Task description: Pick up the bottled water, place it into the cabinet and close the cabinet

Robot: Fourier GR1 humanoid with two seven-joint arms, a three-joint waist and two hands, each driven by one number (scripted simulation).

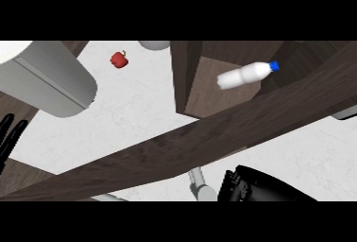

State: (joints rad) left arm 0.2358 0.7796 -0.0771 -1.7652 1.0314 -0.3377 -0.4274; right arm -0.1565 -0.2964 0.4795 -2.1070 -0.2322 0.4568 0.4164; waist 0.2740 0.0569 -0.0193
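Note:
The bottled water [244, 74], white with a blue cap, lies on its side inside the dark wood cabinet [187, 80], cap toward the upper right. The cabinet's door [209, 142] stands open and crosses the view as a long diagonal plank from lower left to upper right. My right hand [261, 186] is low at the bottom, just under the door's edge and right of its grey handle [200, 184]; it holds nothing and its fingers look relaxed. My left hand [10, 137] rests open at the left edge, fingers up.
A red fruit [120, 59] lies on the white counter [140, 108] at the back. A large grey cylinder [52, 82] stands at the upper left. A grey round object [155, 45] shows at the top, and another grey item [346, 112] at the right edge.

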